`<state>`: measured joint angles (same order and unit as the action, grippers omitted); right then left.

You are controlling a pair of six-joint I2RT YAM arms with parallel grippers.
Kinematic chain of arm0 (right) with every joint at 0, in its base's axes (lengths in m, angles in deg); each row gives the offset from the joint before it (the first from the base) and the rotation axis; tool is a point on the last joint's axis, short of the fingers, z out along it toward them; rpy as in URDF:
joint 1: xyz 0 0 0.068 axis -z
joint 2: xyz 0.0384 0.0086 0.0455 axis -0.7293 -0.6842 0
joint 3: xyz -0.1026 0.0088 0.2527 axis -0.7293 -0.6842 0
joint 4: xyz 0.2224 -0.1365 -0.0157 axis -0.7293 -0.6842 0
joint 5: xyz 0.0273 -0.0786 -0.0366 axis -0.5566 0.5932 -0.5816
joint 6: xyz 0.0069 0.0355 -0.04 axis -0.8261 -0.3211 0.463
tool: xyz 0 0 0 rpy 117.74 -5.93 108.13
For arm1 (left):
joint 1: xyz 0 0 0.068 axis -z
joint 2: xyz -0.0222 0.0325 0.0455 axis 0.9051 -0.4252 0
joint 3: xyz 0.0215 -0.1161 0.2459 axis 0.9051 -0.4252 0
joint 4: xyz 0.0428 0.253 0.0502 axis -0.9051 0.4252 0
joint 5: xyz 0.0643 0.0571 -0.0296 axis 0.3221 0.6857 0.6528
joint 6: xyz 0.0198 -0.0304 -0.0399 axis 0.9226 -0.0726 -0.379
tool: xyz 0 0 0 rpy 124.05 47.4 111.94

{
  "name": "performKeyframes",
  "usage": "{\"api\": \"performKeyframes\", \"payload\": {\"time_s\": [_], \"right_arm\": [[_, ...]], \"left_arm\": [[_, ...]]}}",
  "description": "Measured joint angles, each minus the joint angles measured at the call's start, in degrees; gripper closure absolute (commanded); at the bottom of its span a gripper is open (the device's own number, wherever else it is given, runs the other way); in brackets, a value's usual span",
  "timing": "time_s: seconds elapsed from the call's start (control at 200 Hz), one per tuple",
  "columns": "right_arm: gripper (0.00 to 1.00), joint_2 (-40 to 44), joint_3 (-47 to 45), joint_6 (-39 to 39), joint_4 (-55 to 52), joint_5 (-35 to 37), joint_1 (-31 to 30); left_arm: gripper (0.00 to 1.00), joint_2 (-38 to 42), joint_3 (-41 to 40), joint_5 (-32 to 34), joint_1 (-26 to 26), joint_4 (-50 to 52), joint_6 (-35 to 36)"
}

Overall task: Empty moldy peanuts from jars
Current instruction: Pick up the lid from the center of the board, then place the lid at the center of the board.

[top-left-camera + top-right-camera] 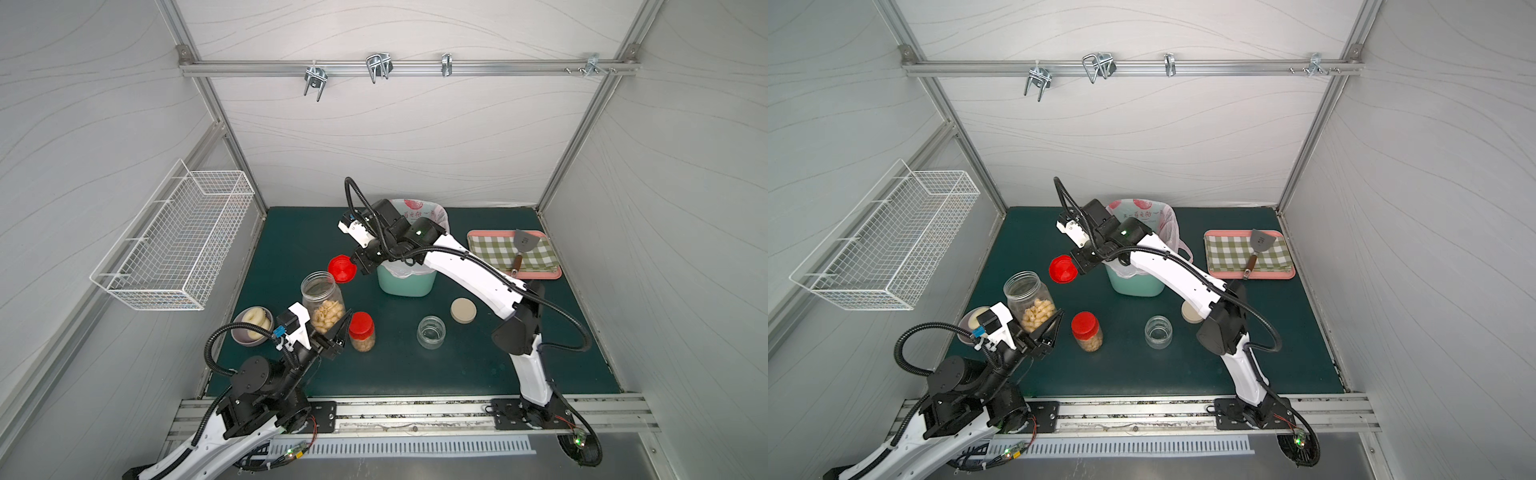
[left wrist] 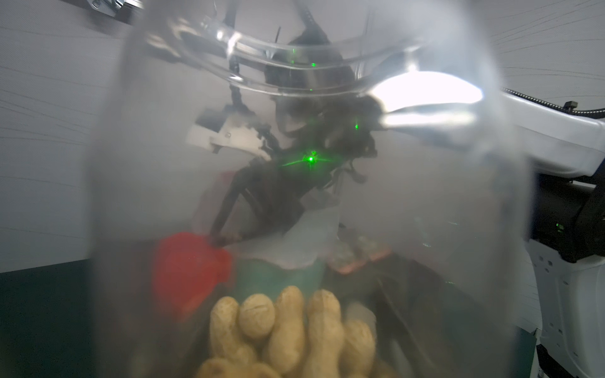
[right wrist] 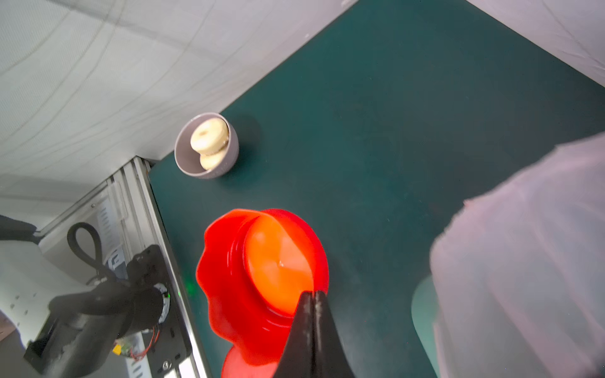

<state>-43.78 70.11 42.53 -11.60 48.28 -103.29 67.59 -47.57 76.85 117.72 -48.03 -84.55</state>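
Fingers of the right gripper (image 3: 312,296) pinch the red lid (image 3: 262,268); the left gripper (image 1: 328,323) clasps the open jar (image 1: 320,291). Hold it upright until above the bin (image 1: 405,286).

A dark green mat (image 1: 291,232) covers the table, filling the lower middle of both top views. A mint-green bin (image 1: 405,282) stands upright at its upper centre. A pink tray (image 1: 544,274) lies flat at the upper right, well apart from the bin. Right of centre lies a beige lid (image 1: 463,310), and an empty clear jar (image 1: 431,331) stands just below it. Left of centre stands a red-lidded jar (image 1: 361,332) holding peanuts (image 1: 362,345). A grey bowl (image 1: 243,340) sits at the left edge. Between them is a tilted lidless jar (image 1: 320,291); whether it touches the mat cannot be told.
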Motion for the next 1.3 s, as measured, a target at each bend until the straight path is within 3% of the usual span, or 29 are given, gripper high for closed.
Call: {"api": "performKeyframes", "payload": {"time_s": [0.39,0.59,0.715,0.921,1.296], "right_arm": [[1.00,28.2,-34.0,-3.8,-1.1,10.2,2.8],[1.00,44.0,-50.4,-7.0,-0.7,11.5,8.7],[1.00,51.7,-60.5,-9.2,0.3,10.5,15.8],[1.00,56.2,-77.7,-13.5,5.3,5.5,29.3],[1.00,55.7,-88.5,-18.6,13.5,1.3,30.7]], "left_arm": [[0.74,-0.7,-0.2,-0.7,0.0,-1.6,-0.2],[0.74,-1.8,-0.7,-1.4,0.0,-2.8,-0.6],[0.74,-1.8,-1.1,-1.5,0.0,-3.5,-0.9],[0.73,-1.8,-1.2,-2.2,0.0,-3.6,-1.1],[0.73,-1.8,-1.4,-2.6,0.0,-4.0,-1.2]]}}
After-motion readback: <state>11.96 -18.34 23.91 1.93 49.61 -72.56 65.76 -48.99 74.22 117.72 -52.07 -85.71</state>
